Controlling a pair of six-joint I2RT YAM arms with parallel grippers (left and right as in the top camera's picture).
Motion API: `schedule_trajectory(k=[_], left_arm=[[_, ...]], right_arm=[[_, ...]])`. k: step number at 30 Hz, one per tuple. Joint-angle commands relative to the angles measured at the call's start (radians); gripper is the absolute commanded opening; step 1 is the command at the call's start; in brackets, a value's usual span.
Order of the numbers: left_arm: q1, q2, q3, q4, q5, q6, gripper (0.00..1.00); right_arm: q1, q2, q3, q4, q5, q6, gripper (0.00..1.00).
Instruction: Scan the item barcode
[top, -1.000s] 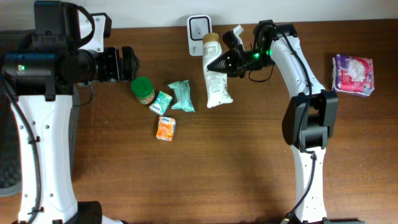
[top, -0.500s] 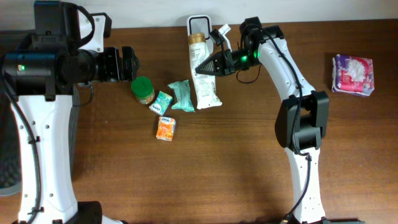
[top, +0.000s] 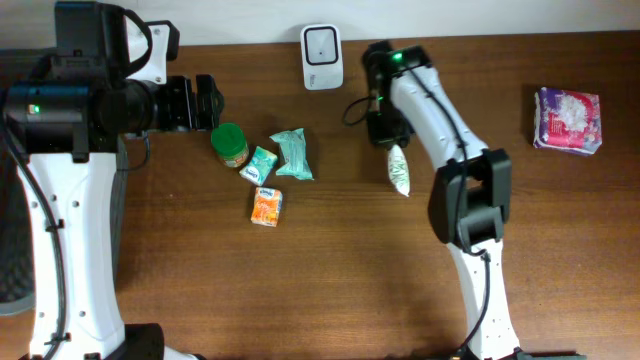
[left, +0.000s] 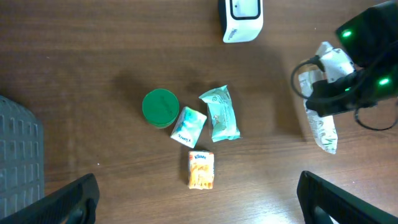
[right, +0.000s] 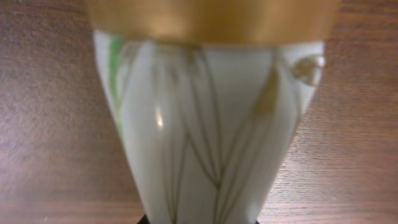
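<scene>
The item is a white tube (top: 399, 168) with a gold band and green leaf lines. It hangs from my right gripper (top: 386, 128) right of the white scanner (top: 322, 43), which stands at the table's back edge. In the right wrist view the tube (right: 211, 124) fills the frame, with the right gripper (right: 199, 219) shut on its middle. My left gripper (top: 205, 102) sits at the back left, open and empty. In the left wrist view the left gripper (left: 199, 199) is spread wide above the table, and the tube (left: 320, 127) and the scanner (left: 241, 17) both show there.
A green-lidded jar (top: 230, 144), two teal packets (top: 293, 153) and an orange box (top: 266, 206) lie left of centre. A purple pack (top: 569, 120) sits at the far right. A grey basket (left: 18, 155) stands off the table's left side.
My right arm swung the tube from in front of the scanner to the right and turned it edge-down. The left arm has not moved.
</scene>
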Motion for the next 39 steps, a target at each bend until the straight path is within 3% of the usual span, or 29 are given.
schedule_trajectory(k=[1,2,3,4,7,8,13,15,17,20,21,24,29,33,35,39], left_arm=[[0.002,0.002,0.005,0.002,0.004,-0.006,0.99],[0.002,0.002,0.005,0.002,0.004,-0.006,0.99],[0.002,0.002,0.005,0.002,0.004,-0.006,0.99],[0.002,0.002,0.005,0.002,0.004,-0.006,0.99],[0.002,0.002,0.005,0.002,0.004,-0.006,0.99],[0.002,0.002,0.005,0.002,0.004,-0.006,0.99],[0.002,0.002,0.005,0.002,0.004,-0.006,0.99],[0.002,0.002,0.005,0.002,0.004,-0.006,0.99],[0.002,0.002,0.005,0.002,0.004,-0.006,0.99],[0.002,0.002,0.005,0.002,0.004,-0.006,0.99],[0.002,0.002,0.005,0.002,0.004,-0.006,0.99],[0.002,0.002,0.005,0.002,0.004,-0.006,0.99],[0.002,0.002,0.005,0.002,0.004,-0.006,0.99],[0.002,0.002,0.005,0.002,0.004,-0.006,0.99],[0.002,0.002,0.005,0.002,0.004,-0.006,0.99],[0.002,0.002,0.005,0.002,0.004,-0.006,0.99]], right_arm=[[0.087,-0.012,-0.055,0.053,0.164,0.071,0.15],[0.112,-0.012,-0.088,0.08,0.158,0.076,0.26],[0.139,-0.012,-0.098,0.082,0.136,0.075,0.46],[0.152,-0.014,-0.094,0.08,0.1,0.075,0.59],[0.16,-0.016,0.021,0.007,-0.058,0.075,0.82],[0.149,-0.018,0.129,-0.054,-0.092,0.075,0.99],[0.05,-0.018,0.441,-0.186,-0.088,0.036,0.99],[-0.012,-0.018,0.443,-0.209,-0.093,0.021,0.99],[-0.047,-0.018,0.435,-0.238,-0.115,-0.116,0.99],[-0.087,-0.017,0.427,-0.271,-0.185,-0.174,0.98],[-0.101,-0.017,0.416,-0.283,-0.245,-0.246,0.99],[-0.132,-0.016,0.323,-0.275,-0.249,-0.249,0.99],[-0.142,-0.016,0.068,-0.115,-0.562,-0.324,0.99],[-0.122,-0.016,-0.1,0.019,-0.616,-0.32,0.99],[-0.098,-0.016,-0.098,0.028,-0.614,-0.319,0.99],[-0.042,-0.024,-0.065,0.036,-0.453,-0.185,0.97]])
